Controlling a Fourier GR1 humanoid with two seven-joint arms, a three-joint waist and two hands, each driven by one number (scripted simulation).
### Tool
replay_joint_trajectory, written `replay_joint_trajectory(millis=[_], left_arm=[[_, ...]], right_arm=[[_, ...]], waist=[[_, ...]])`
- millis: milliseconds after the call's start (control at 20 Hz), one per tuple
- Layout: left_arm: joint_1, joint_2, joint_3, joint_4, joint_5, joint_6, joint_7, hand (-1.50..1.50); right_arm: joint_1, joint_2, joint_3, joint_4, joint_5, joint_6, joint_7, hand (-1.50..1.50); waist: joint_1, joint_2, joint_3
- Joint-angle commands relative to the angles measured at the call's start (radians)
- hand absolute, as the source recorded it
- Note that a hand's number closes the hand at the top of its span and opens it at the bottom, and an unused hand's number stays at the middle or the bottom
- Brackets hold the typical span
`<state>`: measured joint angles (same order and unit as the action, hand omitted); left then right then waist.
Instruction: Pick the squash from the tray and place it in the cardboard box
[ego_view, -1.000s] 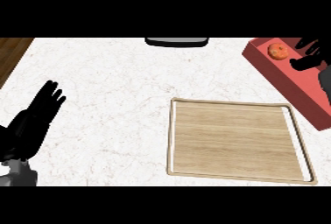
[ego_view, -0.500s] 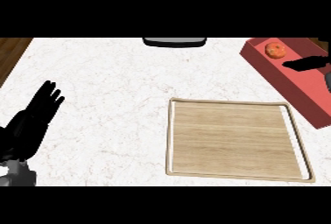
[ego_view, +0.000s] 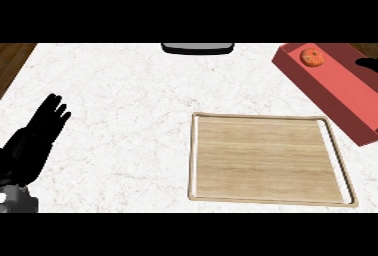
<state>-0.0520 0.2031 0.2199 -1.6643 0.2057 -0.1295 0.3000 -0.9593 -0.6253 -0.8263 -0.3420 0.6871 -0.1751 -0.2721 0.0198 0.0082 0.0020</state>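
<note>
Presently you find the squash (ego_view: 312, 57) inside the cardboard box (ego_view: 336, 92), just left of the right robot hand (ego_view: 368, 63), which is mostly cut off, so you cannot tell its state. The left robot hand (ego_view: 37, 136) rests open, well apart.

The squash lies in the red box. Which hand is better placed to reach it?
Right. The right hand shows at the view's right edge, close to the squash; the left hand rests open at the counter's far left.

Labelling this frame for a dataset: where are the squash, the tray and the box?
squash (ego_view: 313, 57), head view, middle of its orange body.
tray (ego_view: 266, 160), head view, bare wooden floor.
box (ego_view: 347, 82), head view, bare red surface beside the squash.
</note>
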Motion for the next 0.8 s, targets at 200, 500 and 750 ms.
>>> replay_joint_trajectory(millis=[200, 500, 750], left_arm=[[-0.010, -0.003, 0.009, 0.057, -0.008, -0.010, -0.046, 0.00], [0.016, -0.026, -0.017, -0.012, -0.011, 0.004, -0.005, 0.00], [-0.037, -0.024, -0.015, 0.042, -0.039, 0.021, -0.031, 0.00]], right_arm=[[0.081, -0.183, -0.089, 0.039, -0.142, 0.189, -0.051, -1.50], [0.134, -0.243, -0.066, 0.055, -0.176, 0.274, -0.134, -1.50], [0.194, -0.232, -0.039, 0.080, -0.183, 0.263, -0.185, -1.50]], waist=[[-0.008, 0.000, -0.001], [0.000, -0.001, 0.000], [0.000, 0.001, 0.000]])
